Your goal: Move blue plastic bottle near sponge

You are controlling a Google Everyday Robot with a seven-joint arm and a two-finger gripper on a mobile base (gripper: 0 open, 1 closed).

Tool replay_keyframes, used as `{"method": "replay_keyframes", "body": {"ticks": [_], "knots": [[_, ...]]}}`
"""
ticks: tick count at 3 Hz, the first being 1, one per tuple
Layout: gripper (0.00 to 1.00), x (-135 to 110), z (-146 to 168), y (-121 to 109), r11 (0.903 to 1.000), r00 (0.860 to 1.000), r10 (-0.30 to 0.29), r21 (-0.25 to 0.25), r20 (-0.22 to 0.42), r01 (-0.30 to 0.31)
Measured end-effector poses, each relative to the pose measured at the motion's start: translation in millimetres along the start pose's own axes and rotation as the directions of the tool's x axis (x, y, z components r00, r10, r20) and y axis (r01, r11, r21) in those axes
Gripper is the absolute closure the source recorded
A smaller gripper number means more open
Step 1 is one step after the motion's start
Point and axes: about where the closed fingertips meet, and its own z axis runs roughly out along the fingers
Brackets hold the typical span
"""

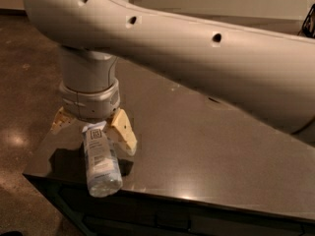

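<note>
The blue plastic bottle (101,161) lies on its side at the front left corner of the dark table (197,146), its base pointing toward the front edge. My gripper (93,127) hangs straight down over the bottle's far end, with one tan finger (123,132) on the right of the bottle and the other finger (60,119) well out to the left. The fingers are spread open around the bottle's top. The sponge is hidden behind my arm (206,48), which crosses the whole upper view.
The table's front edge (197,195) runs just below the bottle's base. Brown floor (24,82) lies to the left of the table. The arm covers the far half of the tabletop.
</note>
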Motion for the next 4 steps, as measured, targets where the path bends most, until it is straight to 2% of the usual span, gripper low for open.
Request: {"method": "replay_keyframes", "body": {"ticks": [2, 3, 4], "knots": [[0.59, 10, 6, 5, 0.9984, 0.999, -0.038, -0.044, -0.029, 0.036], [0.82, 26, -4, 5, 0.9992, 0.998, 0.036, -0.014, -0.052, -0.036], [1.00, 63, -26, 11, 0.9758, 0.974, 0.216, 0.051, -0.070, -0.212]]}}
